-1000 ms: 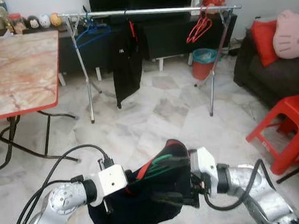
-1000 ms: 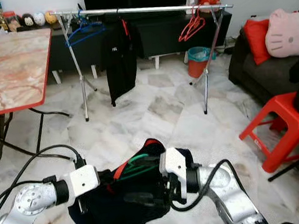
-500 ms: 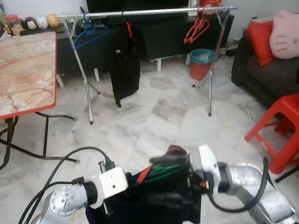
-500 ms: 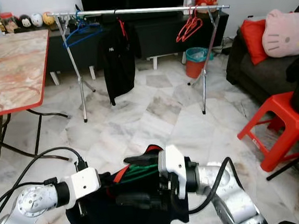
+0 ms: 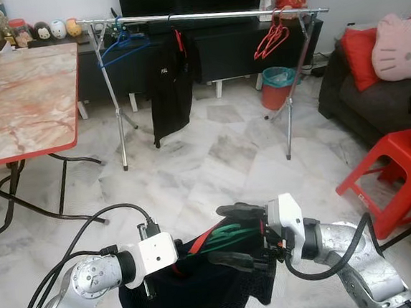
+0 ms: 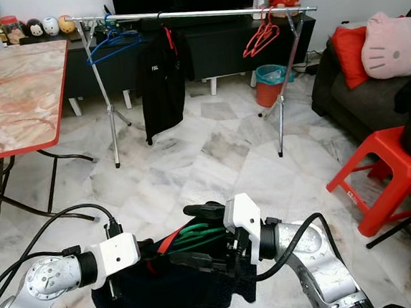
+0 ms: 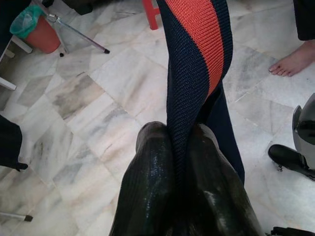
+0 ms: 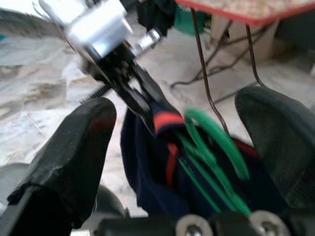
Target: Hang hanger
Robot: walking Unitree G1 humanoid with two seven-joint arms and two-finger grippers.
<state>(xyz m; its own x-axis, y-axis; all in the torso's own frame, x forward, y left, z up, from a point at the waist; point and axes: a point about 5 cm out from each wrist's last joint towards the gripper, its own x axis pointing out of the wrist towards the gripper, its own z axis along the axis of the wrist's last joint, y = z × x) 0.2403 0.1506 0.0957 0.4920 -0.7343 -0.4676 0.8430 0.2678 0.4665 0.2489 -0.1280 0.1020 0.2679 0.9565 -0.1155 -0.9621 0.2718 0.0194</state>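
Low before the robot, a dark garment is pinched between the clenched fingers of the left gripper. The green hanger inside is straddled by the released right gripper.

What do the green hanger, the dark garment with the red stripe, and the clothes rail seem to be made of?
Green hanger: probably plastic or coated wire; thin, smooth, evenly coloured.
Dark garment: knitted fabric, matte; ribbed weave visible, pinched in the left tool.
Clothes rail: metal, shiny silver tube.
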